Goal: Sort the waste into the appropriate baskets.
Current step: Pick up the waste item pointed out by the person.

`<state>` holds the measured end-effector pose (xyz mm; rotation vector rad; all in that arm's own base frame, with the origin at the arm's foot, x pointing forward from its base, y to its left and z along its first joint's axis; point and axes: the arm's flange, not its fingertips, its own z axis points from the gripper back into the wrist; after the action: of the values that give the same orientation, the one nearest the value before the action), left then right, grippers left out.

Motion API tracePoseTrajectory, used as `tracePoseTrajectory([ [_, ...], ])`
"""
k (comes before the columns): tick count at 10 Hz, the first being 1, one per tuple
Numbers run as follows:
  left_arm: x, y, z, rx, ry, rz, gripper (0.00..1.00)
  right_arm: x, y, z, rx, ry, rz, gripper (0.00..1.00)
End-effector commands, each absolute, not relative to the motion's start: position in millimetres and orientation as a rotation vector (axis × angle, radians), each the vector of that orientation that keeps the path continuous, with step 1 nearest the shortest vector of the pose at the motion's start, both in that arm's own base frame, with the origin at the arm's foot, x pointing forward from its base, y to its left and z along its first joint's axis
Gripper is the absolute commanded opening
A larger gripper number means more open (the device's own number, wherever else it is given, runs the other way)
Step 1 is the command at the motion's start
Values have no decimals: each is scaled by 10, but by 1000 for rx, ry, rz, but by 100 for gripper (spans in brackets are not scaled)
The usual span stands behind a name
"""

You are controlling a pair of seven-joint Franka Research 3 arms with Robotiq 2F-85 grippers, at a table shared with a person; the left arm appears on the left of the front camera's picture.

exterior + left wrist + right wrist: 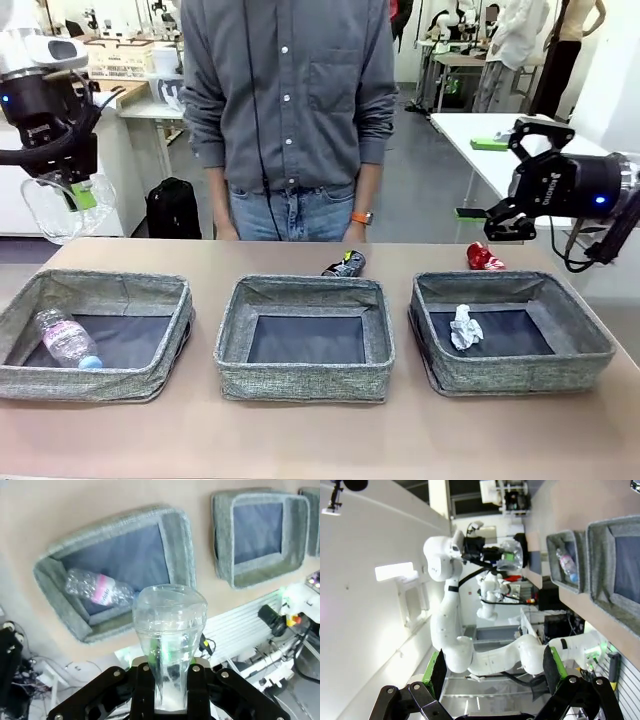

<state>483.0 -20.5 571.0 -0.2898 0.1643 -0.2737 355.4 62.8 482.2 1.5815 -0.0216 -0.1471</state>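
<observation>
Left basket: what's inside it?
One clear plastic bottle with a pink label, lying on the dark bottom of the left basket. From the front, the near wall hides a strip of floor.

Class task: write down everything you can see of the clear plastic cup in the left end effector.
The clear plastic cup is thin, transparent and crumpled, its wall squeezed narrow where the left end effector pinches it. Its wider rounded end points away from the wrist, toward the left basket below. It is held in the air, touching nothing else.
</observation>
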Motion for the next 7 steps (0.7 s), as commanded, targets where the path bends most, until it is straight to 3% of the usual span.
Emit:
tracePoseTrajectory([
  [1,5000,-151,5744,-276,153,-295,21,3546,633,4825,1578,-18,-140,100],
  [3,4810,-556,5751,-250,173,-214,21,3546,633,4825,1578,-18,-140,100],
  [4,4720,-1164,6049,-107,134,-145,21,3546,633,4825,1578,-18,-140,100],
  [5,4618,-1873,6462,-163,178,-41,21,3546,633,4825,1578,-18,-140,100],
  [7,4196,-3019,7010,-21,149,-143,21,3546,633,4825,1578,-18,-140,100],
])
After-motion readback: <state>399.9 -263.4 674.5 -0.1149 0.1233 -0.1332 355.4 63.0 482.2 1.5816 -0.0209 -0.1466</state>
